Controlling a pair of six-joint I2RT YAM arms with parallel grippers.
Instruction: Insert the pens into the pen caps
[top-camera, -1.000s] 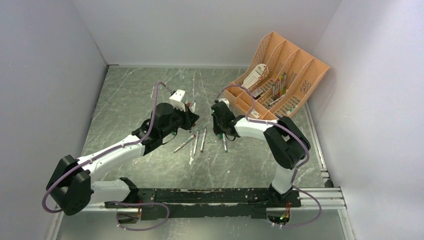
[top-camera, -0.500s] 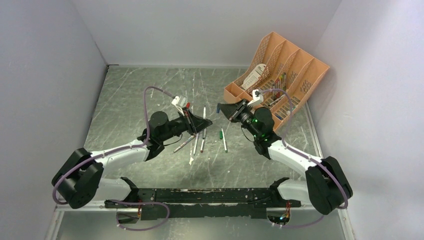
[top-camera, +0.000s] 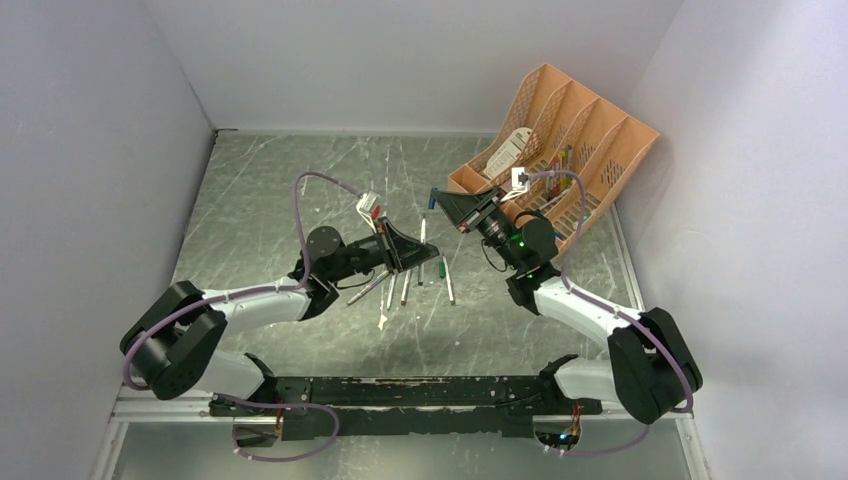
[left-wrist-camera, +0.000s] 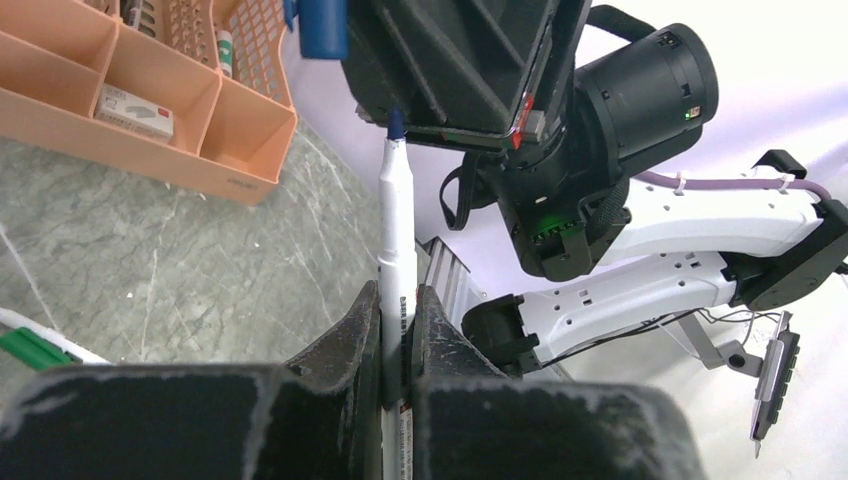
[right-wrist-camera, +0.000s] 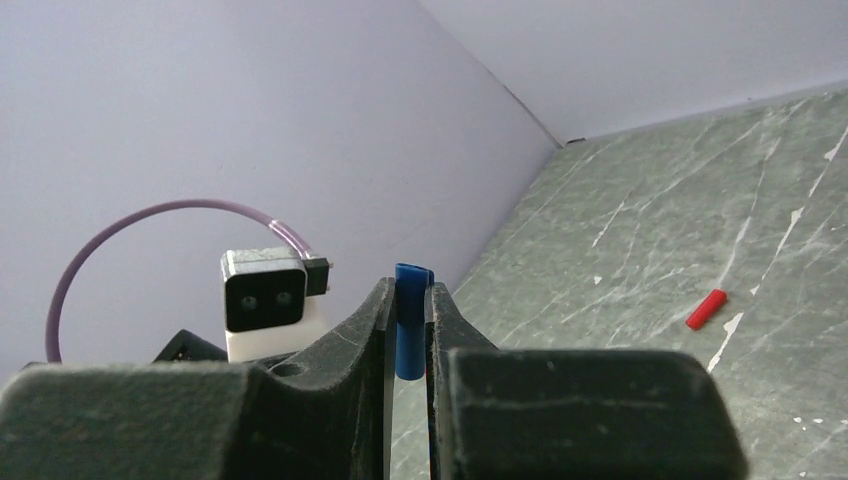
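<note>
**Top view.** The left gripper (top-camera: 418, 255) is seen raised over the middle of the grey table (top-camera: 260, 200), clamped on a whitish pen (top-camera: 423, 232). The pen is held off the surface and its far end is pointed toward the right gripper (top-camera: 440, 200). That gripper is raised opposite, with a small blue cap (top-camera: 433, 197) pinched at its tip. The two grippers are brought near each other, but the cap is not seated on the pen. Several loose pens (top-camera: 405, 290) are left lying on the table below and between the arms. An orange organiser (top-camera: 560, 150) is set at the far right corner.

**Left wrist view.** The fingers are seen closed tight on the barrel, which is stood up out of them. Its dark blue tip is brought right up under the black body of the right gripper. Whether they touch cannot be told. The blue cap is held off to the left of the tip, apart from it. A green-ended pen (left-wrist-camera: 30, 345) is seen on the table at the lower left edge.

**Right wrist view.** The blue cap is gripped upright between the two closed fingers, with its top showing above them. A red cap (right-wrist-camera: 706, 309) is left lying alone on the table at the right. A white camera box (right-wrist-camera: 265, 300) with a purple cable (right-wrist-camera: 150, 225) is seen behind the fingers at the left.
</note>
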